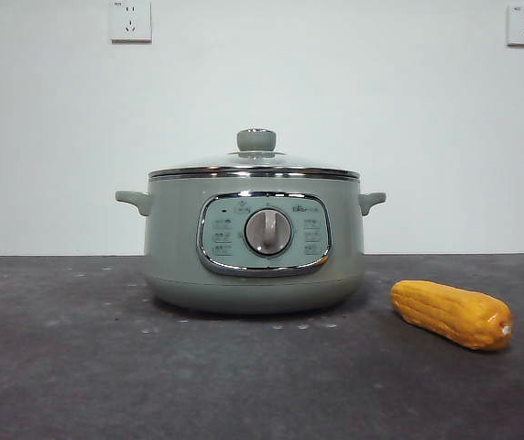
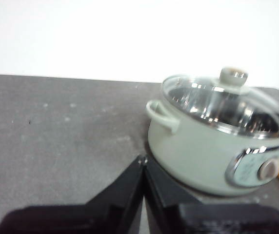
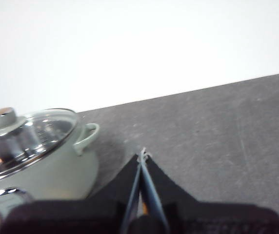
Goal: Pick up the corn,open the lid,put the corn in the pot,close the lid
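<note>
The pot [image 1: 255, 243] stood upright near the middle of the dark grey desk [image 1: 79, 367], its chrome-framed panel and silver dial [image 1: 268, 231] facing the front camera. The lid [image 1: 255, 165] sat closed on the pot, its chrome rim resting all the way round the pot's top edge and its green knob pointing straight up. Two small handles stuck out from the pot's sides.

The corn [image 1: 452, 314] lay on its side on the desk, to the right of the pot in the front view and a little nearer the camera, close to the pot but not touching it. Its pale stub end pointed away from the pot.

Neither arm showed in the front view. The left hand [image 2: 142, 162] hung above the bare desk beside the pot, its two jaws pressed together at the tips and gripping nothing. The right hand [image 3: 143, 155] hung above the desk on the pot's other side, jaws likewise closed tip to tip and empty.

Two white wall sockets [image 1: 130, 20] sat high on the pale wall behind.
</note>
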`<state>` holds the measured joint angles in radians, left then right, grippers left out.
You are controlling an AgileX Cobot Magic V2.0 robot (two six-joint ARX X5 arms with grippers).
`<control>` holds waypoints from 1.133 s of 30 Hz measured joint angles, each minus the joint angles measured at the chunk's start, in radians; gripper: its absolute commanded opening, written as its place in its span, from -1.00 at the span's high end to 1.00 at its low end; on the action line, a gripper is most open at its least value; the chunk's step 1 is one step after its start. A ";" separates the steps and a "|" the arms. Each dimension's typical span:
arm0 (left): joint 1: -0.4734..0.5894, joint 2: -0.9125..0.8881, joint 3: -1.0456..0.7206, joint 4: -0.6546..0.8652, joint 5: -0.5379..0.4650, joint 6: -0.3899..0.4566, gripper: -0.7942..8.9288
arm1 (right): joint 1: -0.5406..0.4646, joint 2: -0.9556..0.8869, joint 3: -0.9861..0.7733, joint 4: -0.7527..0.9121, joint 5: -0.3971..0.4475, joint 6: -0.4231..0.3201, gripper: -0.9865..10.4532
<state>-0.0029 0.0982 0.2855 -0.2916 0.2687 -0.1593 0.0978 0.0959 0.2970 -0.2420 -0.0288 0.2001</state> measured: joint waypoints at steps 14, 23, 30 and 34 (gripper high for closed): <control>0.000 0.312 0.547 -0.376 0.144 0.082 0.85 | 0.000 0.379 0.586 -0.513 -0.156 -0.126 0.85; -0.010 0.481 0.750 -0.537 0.233 0.168 0.85 | 0.000 0.539 0.825 -0.731 -0.270 -0.211 0.85; -0.010 0.509 0.753 -0.575 0.233 0.174 0.84 | 0.000 0.579 0.839 -0.789 -0.271 -0.242 0.82; -0.010 0.509 0.753 -0.575 0.315 0.175 0.66 | 0.000 0.590 0.840 -0.787 -0.271 -0.246 0.56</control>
<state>-0.0128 0.6067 1.0386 -0.8669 0.5835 0.0154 0.0978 0.6861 1.1366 -1.0286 -0.2996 -0.0460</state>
